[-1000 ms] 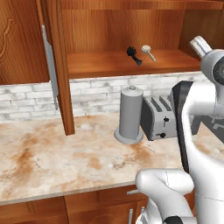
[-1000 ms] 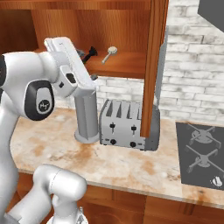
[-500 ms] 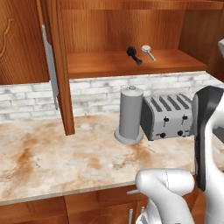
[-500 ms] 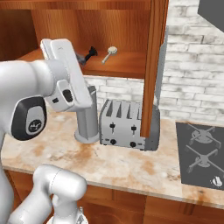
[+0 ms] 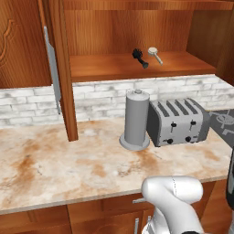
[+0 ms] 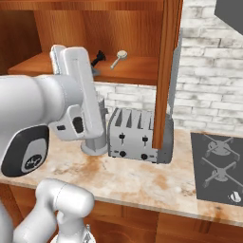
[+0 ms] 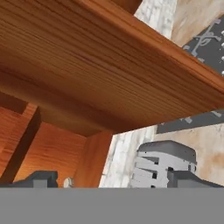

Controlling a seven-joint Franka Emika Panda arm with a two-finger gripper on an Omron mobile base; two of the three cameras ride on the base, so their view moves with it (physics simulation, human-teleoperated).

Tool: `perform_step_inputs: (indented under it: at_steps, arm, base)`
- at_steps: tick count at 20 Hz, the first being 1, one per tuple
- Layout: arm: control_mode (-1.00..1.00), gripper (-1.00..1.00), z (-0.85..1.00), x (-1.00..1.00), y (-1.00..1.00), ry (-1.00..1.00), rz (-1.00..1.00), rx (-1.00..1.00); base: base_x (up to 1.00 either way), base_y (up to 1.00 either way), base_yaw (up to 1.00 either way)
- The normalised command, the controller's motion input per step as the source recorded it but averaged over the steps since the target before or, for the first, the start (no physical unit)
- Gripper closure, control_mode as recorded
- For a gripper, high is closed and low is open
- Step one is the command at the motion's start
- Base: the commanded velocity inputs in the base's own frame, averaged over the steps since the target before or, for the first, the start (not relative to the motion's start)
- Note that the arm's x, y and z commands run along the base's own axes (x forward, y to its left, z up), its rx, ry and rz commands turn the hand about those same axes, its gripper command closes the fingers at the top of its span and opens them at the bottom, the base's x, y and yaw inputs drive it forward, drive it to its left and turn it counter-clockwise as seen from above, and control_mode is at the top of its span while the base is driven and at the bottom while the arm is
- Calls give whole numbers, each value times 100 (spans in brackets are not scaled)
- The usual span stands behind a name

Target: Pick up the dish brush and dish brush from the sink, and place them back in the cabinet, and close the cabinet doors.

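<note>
Since a second ago my arm has swung out of the left base view's right side, uncovering the toaster [image 5: 178, 121]; both brushes lie on the cabinet [image 5: 128, 68] shelf at upper centre, black dish brush [image 5: 140, 57] just left of the cream one [image 5: 156, 54]; my gripper's fingers [image 7: 41, 178] stand wide apart, grasping nothing; I judge the doors come next; the right cabinet door [image 6: 169, 71] stands edge-on right of my forearm in the right base view, its long axis vertical.
</note>
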Motion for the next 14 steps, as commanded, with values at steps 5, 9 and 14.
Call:
perform_step_inputs:
  at_steps: [5,9,14]
  arm:
    - [-100,-100,0,-6,-53,-8,0,19]
    - [-100,-100,0,-2,-45,-8,0,17]
    - [-100,-100,0,-27,-43,-5,0,18]
  base:
    - [0,0,0]
    - [0,0,0]
    - [0,0,0]
